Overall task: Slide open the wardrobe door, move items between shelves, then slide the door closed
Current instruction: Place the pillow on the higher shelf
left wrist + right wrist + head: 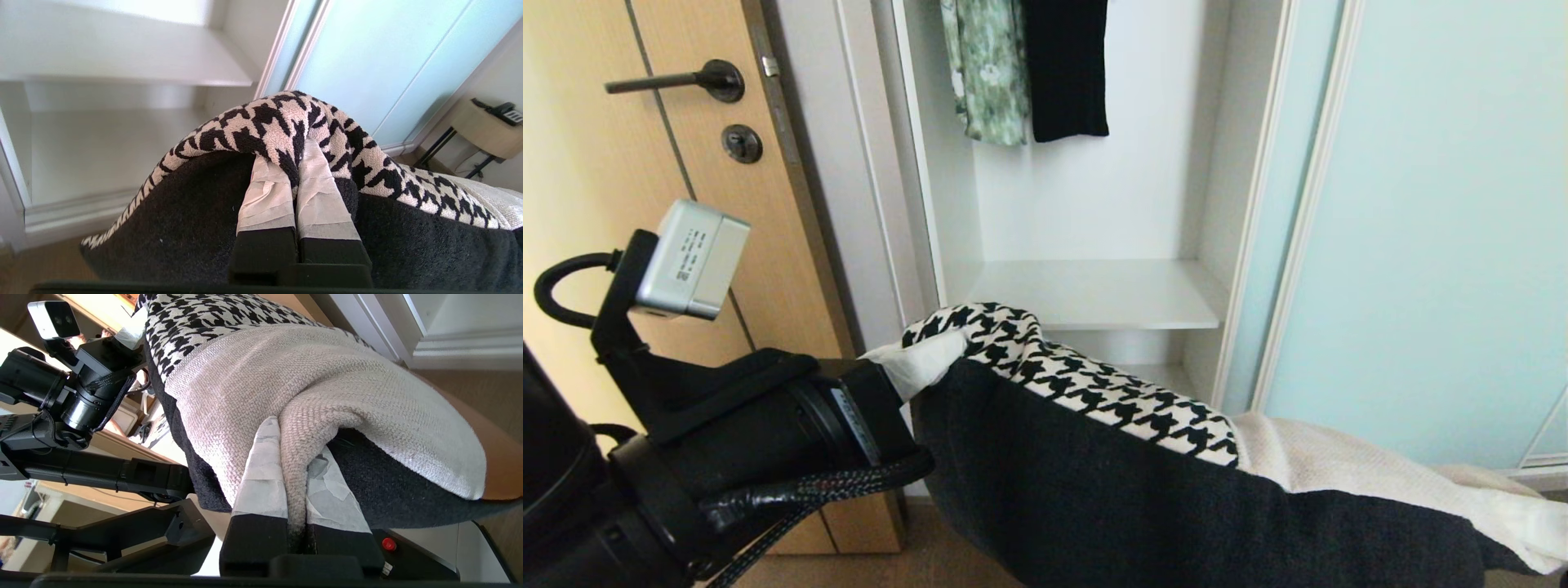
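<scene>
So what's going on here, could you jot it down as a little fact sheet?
Left pincer: shut on houndstooth part of the cushion
Right pincer: shut on cream part of the same cushion
Cushion: held at both ends in front of the wardrobe, cream beside houndstooth
Sliding door: slid aside, compartment open
Upper shelf: bare
Hanging above: green floral garment, black garment

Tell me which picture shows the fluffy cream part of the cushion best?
The right wrist view: the cream part fills it, a fold pinched in the right end effector. The head view shows only a strip to the right of the houndstooth part. The left wrist view catches just a corner.
</scene>
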Robot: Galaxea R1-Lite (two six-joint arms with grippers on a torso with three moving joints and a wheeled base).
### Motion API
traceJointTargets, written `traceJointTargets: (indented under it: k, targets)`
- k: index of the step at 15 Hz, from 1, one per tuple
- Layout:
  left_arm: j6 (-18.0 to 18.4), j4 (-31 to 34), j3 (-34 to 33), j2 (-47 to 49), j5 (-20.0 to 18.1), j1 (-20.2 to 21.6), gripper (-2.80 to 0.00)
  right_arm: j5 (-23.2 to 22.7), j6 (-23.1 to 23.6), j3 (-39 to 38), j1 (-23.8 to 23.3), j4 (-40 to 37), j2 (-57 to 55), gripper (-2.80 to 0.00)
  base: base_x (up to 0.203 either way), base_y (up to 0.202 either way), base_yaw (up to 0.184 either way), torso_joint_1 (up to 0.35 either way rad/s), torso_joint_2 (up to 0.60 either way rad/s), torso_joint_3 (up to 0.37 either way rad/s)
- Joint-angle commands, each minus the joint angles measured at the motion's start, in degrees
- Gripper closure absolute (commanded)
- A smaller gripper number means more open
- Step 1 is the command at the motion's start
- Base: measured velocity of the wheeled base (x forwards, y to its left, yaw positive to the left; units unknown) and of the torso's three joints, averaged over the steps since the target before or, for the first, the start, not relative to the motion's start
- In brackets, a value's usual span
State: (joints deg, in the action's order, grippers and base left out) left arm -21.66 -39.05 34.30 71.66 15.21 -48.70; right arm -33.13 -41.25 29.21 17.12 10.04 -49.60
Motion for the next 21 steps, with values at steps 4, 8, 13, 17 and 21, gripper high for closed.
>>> traceJointTargets:
  k: [4,8,13,17,21]
  targets:
    - [0.4,-0.4,-0.6,0.0,0.2,0.0,0.00,-0.3,-0.2,0.0,0.0,0.1,-0.3,0.00,0.000,0.000,0.000,0.003,0.00,0.063]
    - [0.4,-0.4,-1.2,0.0,0.2,0.0,0.00,-0.3,-0.3,0.0,0.0,0.1,-0.6,0.00,0.000,0.000,0.000,0.000,0.00,0.000]
    - [0.5,-0.4,-1.6,0.1,0.2,0.0,0.00,-0.4,-0.3,0.0,0.0,0.1,-0.6,0.00,0.089,0.000,0.000,0.002,0.00,0.004]
    - [0.5,-0.4,-1.9,0.2,0.2,0.0,0.00,-0.4,-0.2,-0.2,0.0,0.1,-0.7,0.00,0.195,0.000,0.001,0.001,0.00,0.002]
    - [0.5,-0.5,-2.4,0.5,0.1,0.0,0.00,-0.4,-0.2,-0.2,0.0,0.1,-0.7,0.00,0.196,0.000,0.002,0.003,0.00,0.004]
